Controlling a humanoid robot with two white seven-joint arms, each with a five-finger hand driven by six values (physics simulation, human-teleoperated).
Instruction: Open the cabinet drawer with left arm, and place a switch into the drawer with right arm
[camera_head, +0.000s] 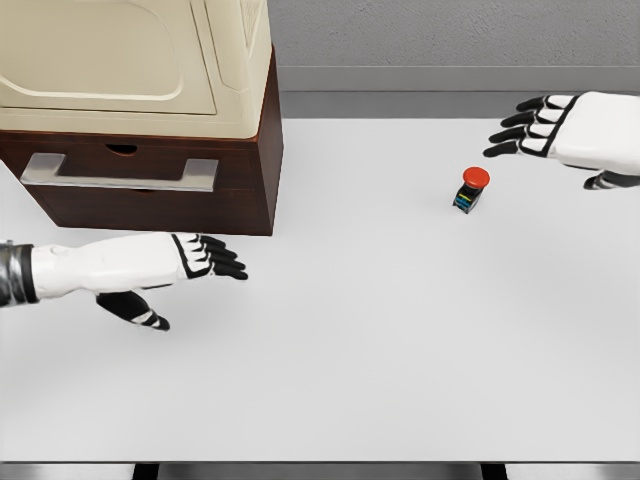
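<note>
Red-capped switch (470, 189) stands upright right of the shut cabinet drawer (140, 185); left hand (170, 262) and right hand (565, 130) hover empty, fingers spread.

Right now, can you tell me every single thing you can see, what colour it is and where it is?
cabinet: one, cream top part on a dark brown base, far left of the table
drawer: one, dark brown, shut, in the cabinet's base
handle: one, silver bar, across the drawer front
switch: one, red button on a dark body, on the table right of the middle, nothing touching it
table: one, white, fills most of the view
wall: grey, behind the table
left hand: one, white and black, fingers spread, below the drawer
right hand: one, white and black, fingers spread, upper right beyond the switch
</note>
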